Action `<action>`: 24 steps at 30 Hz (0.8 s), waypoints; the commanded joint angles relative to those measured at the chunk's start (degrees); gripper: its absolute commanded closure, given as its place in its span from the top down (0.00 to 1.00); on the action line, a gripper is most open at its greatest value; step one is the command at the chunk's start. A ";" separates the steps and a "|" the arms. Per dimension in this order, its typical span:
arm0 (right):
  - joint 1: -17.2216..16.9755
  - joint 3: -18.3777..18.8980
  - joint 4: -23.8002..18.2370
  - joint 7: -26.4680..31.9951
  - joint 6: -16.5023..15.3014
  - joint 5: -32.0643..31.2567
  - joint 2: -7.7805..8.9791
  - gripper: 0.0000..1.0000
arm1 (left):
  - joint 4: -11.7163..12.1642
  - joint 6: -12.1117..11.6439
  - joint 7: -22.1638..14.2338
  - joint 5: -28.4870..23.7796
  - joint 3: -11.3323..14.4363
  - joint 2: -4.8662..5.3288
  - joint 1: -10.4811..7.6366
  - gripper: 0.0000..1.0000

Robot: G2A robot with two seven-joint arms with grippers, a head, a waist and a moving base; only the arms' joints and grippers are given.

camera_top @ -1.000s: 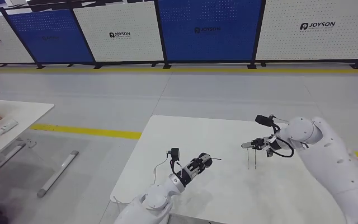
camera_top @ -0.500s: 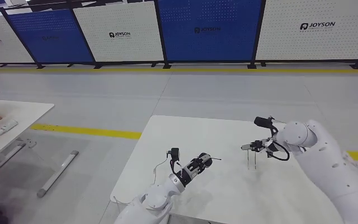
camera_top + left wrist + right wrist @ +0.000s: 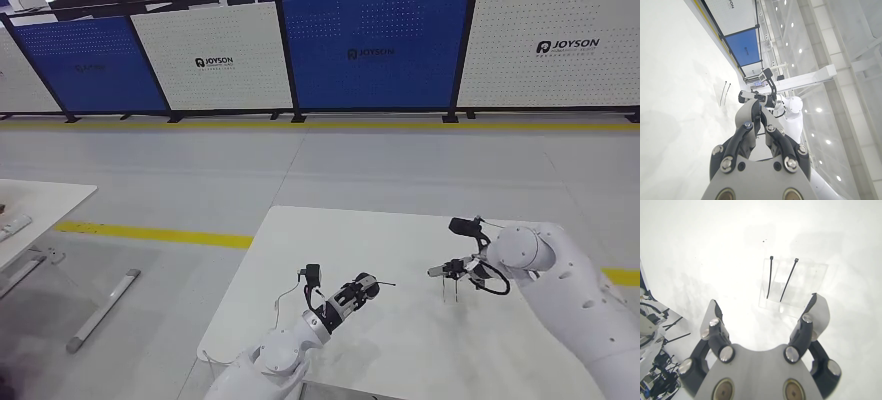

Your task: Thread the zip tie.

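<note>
Two black zip ties (image 3: 770,275) (image 3: 789,279) lie side by side on a clear plastic sheet (image 3: 810,283) on the white table (image 3: 330,240). In the top view they are at the right (image 3: 444,291) (image 3: 457,290). My right gripper (image 3: 765,306) hovers open just above their pointed ends, with nothing between its fingers; in the top view it (image 3: 436,271) is over the ties. My left gripper (image 3: 366,287) is near the table's front, shut on a third zip tie (image 3: 386,284) whose thin end sticks out toward the right arm. Its pads (image 3: 756,113) are pressed together.
The table's left edge (image 3: 235,290) runs close to my left arm. A second white table (image 3: 40,200) stands far off to the left. Bare tabletop lies between the two grippers (image 3: 410,320).
My right gripper has shifted slightly left and lower, closer to the two zip ties on the sheet. The left arm and its zip tie have not moved.
</note>
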 commanded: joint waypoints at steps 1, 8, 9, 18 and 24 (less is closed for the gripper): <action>-0.56 0.88 -0.53 -1.21 -0.75 0.35 0.24 1.00 | 0.00 0.00 0.00 0.00 0.00 0.00 0.00 0.00; -2.15 2.87 -3.43 -2.09 0.91 -1.30 1.12 0.98 | 0.00 0.00 0.00 0.00 0.00 0.00 0.00 0.00; -2.24 2.92 -3.65 -1.83 1.30 -1.50 1.14 0.95 | 0.00 0.00 0.00 0.00 0.00 0.00 0.00 0.00; -1.13 2.66 -0.99 0.12 4.53 -1.79 0.47 0.50 | 0.00 0.00 0.00 0.00 0.00 0.00 0.00 0.00; -0.01 1.37 2.15 -0.09 6.35 -1.89 -0.70 0.46 | 0.00 0.00 0.00 0.00 0.00 0.00 0.00 0.00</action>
